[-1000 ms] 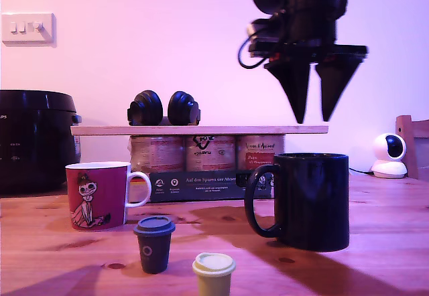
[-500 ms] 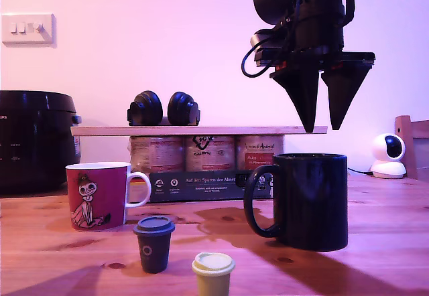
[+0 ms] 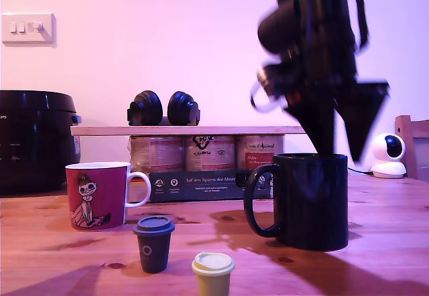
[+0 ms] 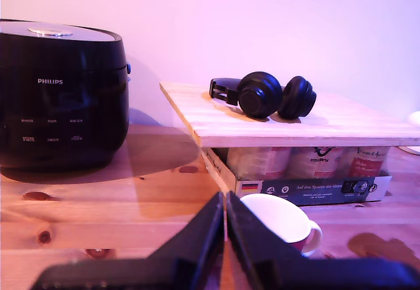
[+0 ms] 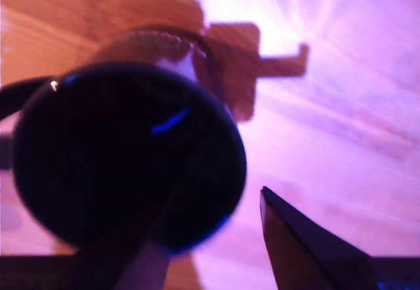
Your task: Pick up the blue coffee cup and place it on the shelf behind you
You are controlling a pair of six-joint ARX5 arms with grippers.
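Glossy navy mug (image 3: 312, 201) upright on table; wooden shelf (image 3: 188, 130) behind.

headphones (image 3: 164, 108) occupying shelf (image 3: 201, 130), rest bare

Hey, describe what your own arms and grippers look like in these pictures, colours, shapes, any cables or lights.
My second gripper is black, with two long wedge-shaped fingers tapering to points. The arm above it is black and bulky, with a rounded housing, a looping cable beside it and a small green light near the top. My first gripper shows two black tapered fingers. No markings are visible.
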